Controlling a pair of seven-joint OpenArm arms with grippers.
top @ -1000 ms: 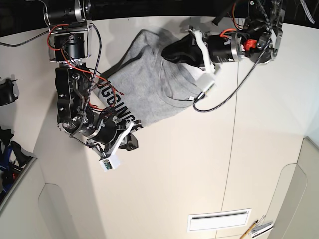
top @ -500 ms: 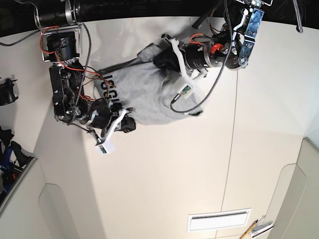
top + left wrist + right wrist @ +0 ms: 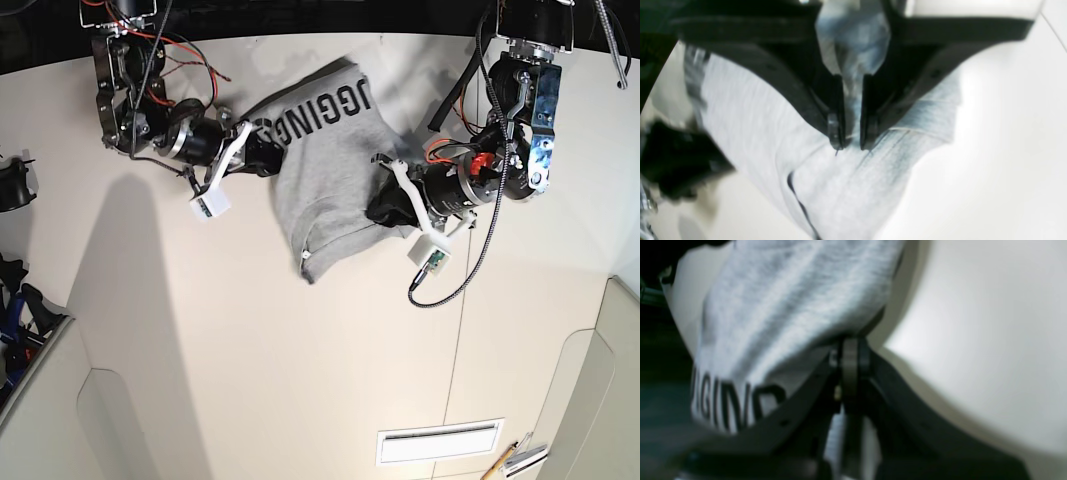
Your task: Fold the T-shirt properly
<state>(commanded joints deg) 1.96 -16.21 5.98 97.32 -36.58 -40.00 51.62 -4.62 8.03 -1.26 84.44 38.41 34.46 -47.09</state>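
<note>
White counter [image 3: 330, 380] | T-shirt [image 3: 325, 175] bunched near the far edge, black letters reading "JGGING" | left gripper [image 3: 852, 141] clenched on its fabric | right gripper [image 3: 848, 355] pinching its lettered edge

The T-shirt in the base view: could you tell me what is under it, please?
Under the T-shirt only the white table shows around its edges. Both the left gripper and right gripper pinch its sides. Whatever lies beneath the fabric is covered.
</note>
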